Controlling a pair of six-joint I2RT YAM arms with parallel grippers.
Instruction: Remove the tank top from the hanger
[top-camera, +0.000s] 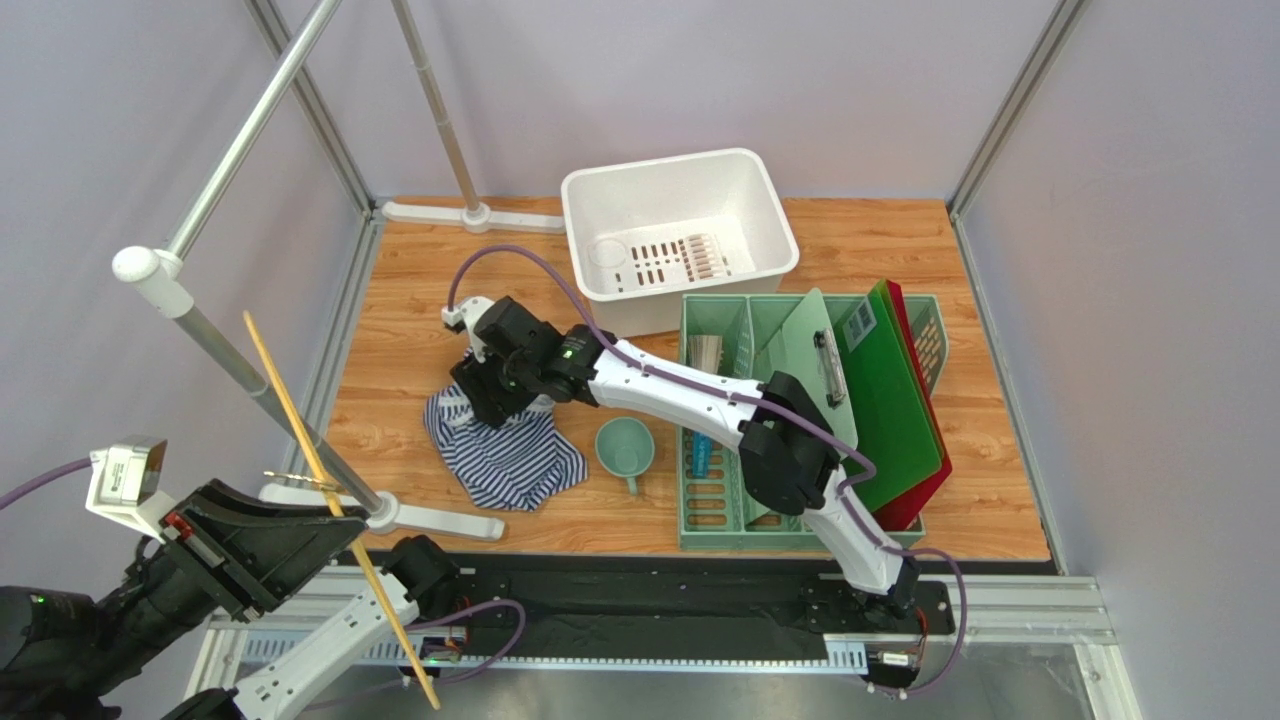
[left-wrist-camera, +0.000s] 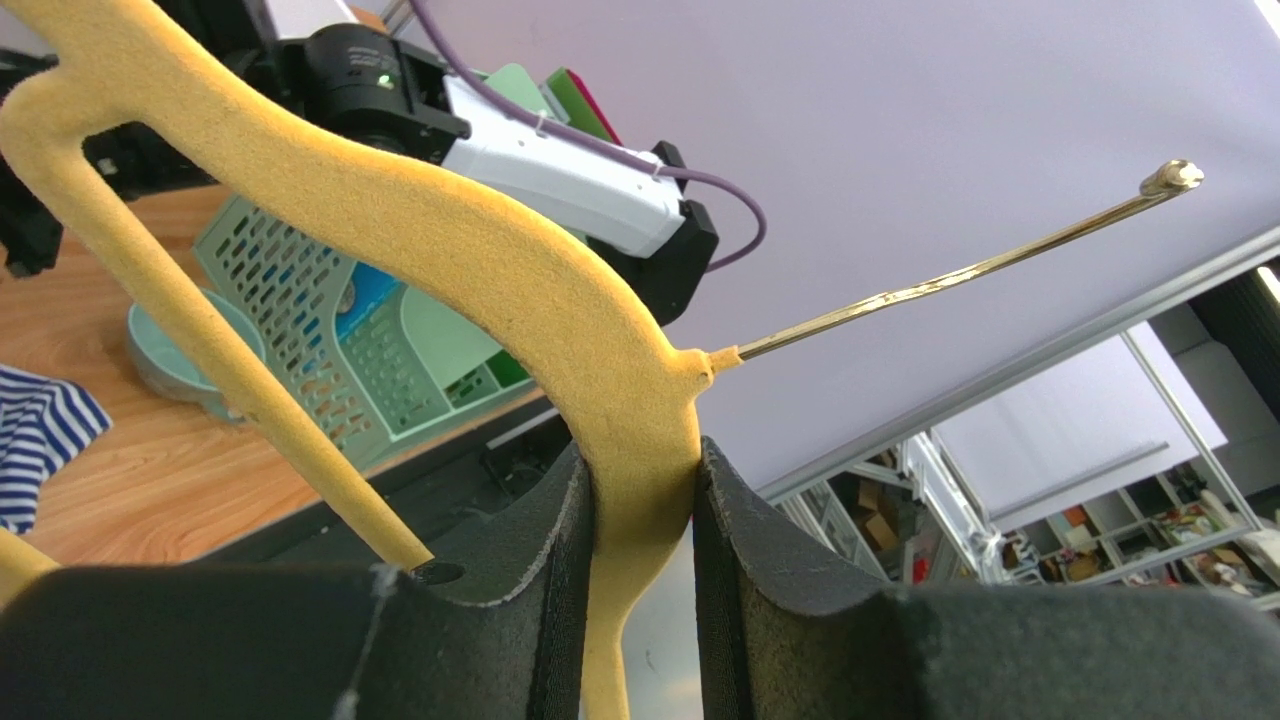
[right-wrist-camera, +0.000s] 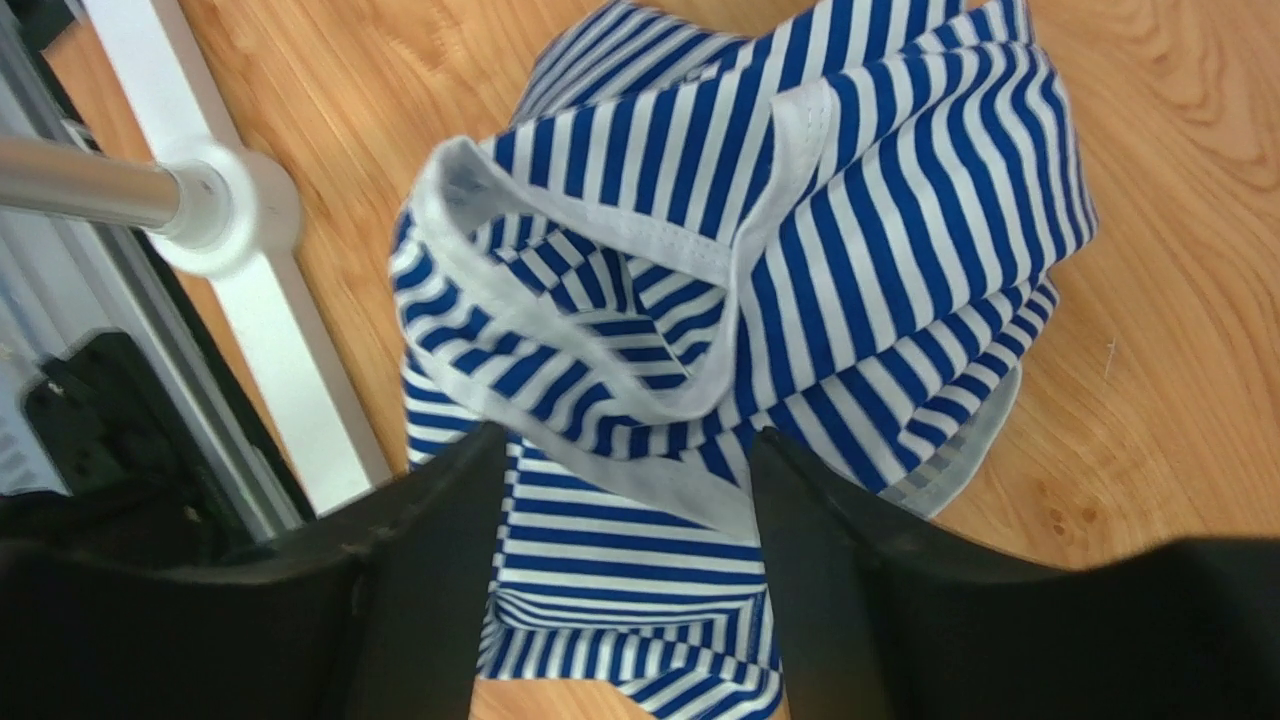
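At the far left, off the near-left corner of the table (top-camera: 977, 450), the left gripper (top-camera: 323, 518) is clenched on the hanger (top-camera: 298, 420). The hanger is seen edge-on from above as a thin yellow line slanting across the grey rail (top-camera: 226, 354). In the left wrist view, the black pads (left-wrist-camera: 564, 540) press both sides of the hanger's neck, just below where the gold hook (left-wrist-camera: 962, 278) leaves it. The rail's white foot (top-camera: 436, 521) runs along the near-left table edge, with a strip of bare wood between it and the tank top (top-camera: 504, 450). The tank top lies crumpled on the wood left of centre, well apart from the hanger. The right gripper (top-camera: 478, 393) hangs over its back-left edge. Its jaws are parted about halfway and released, straddling a white-edged strap fold without pinching it. A green cup (top-camera: 624, 447) sits just right of the cloth. Behind it stands a white basin (top-camera: 676, 225) against the back edge. Further right, a green organizer (top-camera: 721, 510) holds green and red boards (top-camera: 894, 398). Beyond them, open wood reaches the right edge.
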